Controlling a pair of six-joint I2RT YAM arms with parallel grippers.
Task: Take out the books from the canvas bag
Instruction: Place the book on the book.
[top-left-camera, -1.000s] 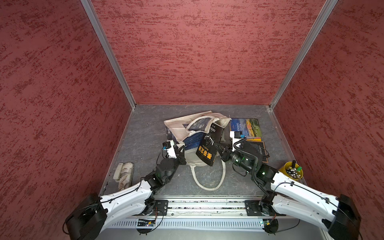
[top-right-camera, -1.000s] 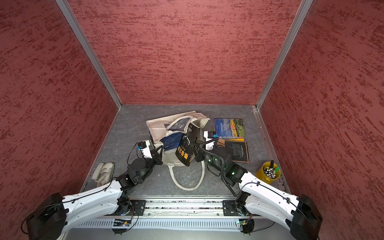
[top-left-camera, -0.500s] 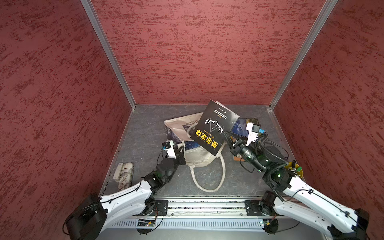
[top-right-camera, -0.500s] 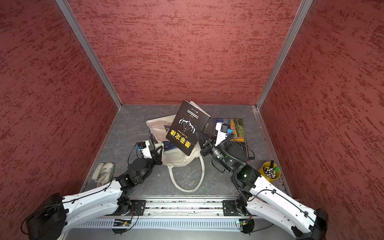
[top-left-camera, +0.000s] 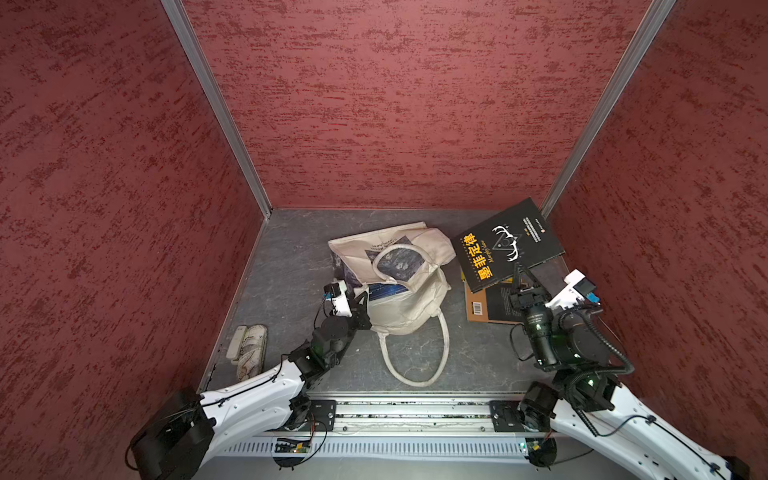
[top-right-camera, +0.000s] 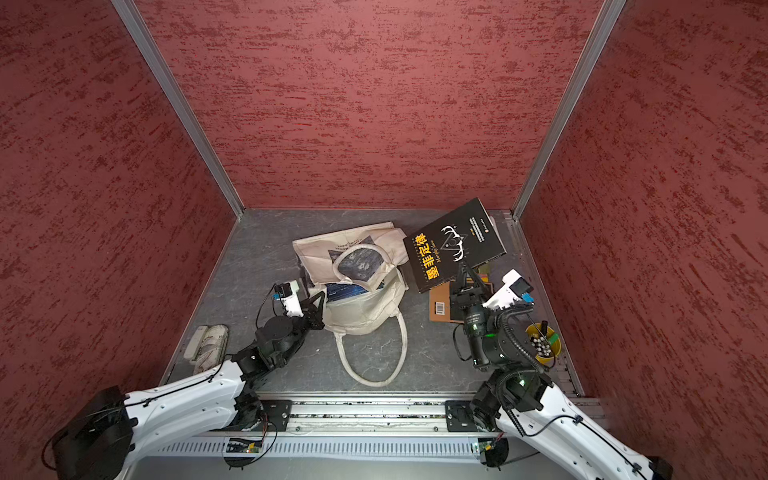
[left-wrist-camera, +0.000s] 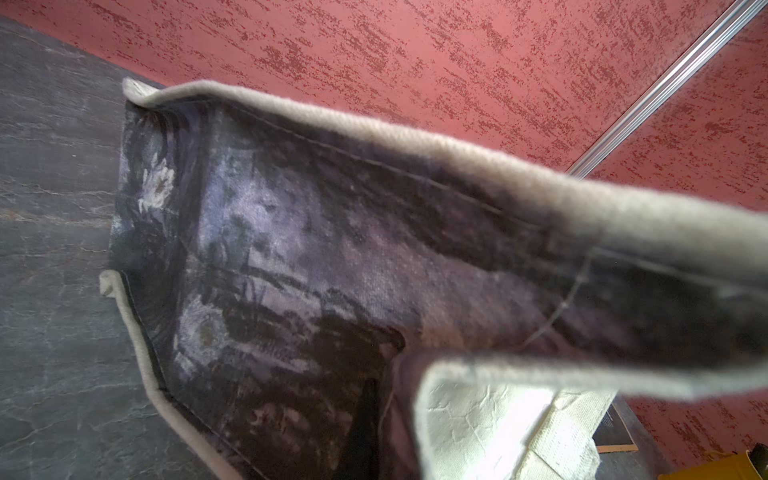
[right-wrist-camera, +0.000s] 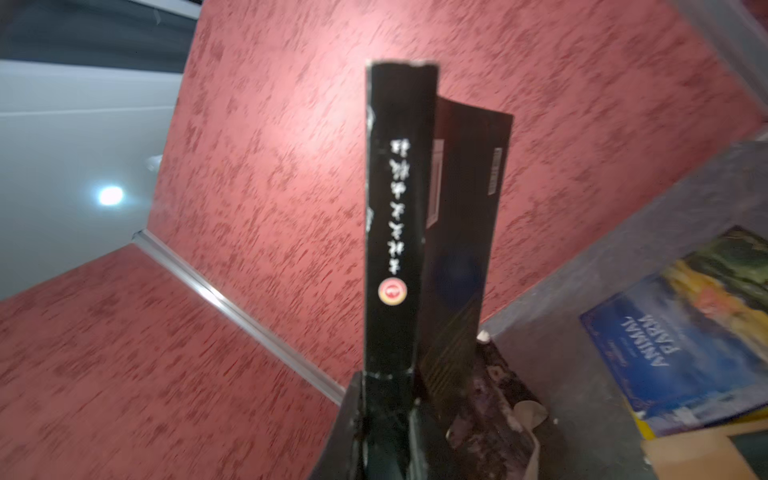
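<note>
1. The yellow bucket (top-right-camera: 550, 354), nearest on the robot's right, holds pens (top-right-camera: 539, 341). A low swing of the right arm could tip it.
2. The left claw (top-left-camera: 360, 301) is clenched on the canvas bag (top-left-camera: 409, 309) at its rim. If the cloth slips, the mouth may sag over the blue book (top-left-camera: 384, 290) inside.
3. The right claw (top-left-camera: 518, 275) grasps the black book (top-left-camera: 507, 245) by one edge, aloft over the orange-brown book (top-left-camera: 478, 307) on the desk (top-left-camera: 291, 270). So narrow a pinch could let it pivot and drop.

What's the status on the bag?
Left tool shut on canvas bag rim. Right tool shut on black book, held up clear of bag. Blue book left inside bag. Orange-brown book on table beneath held one.
</note>
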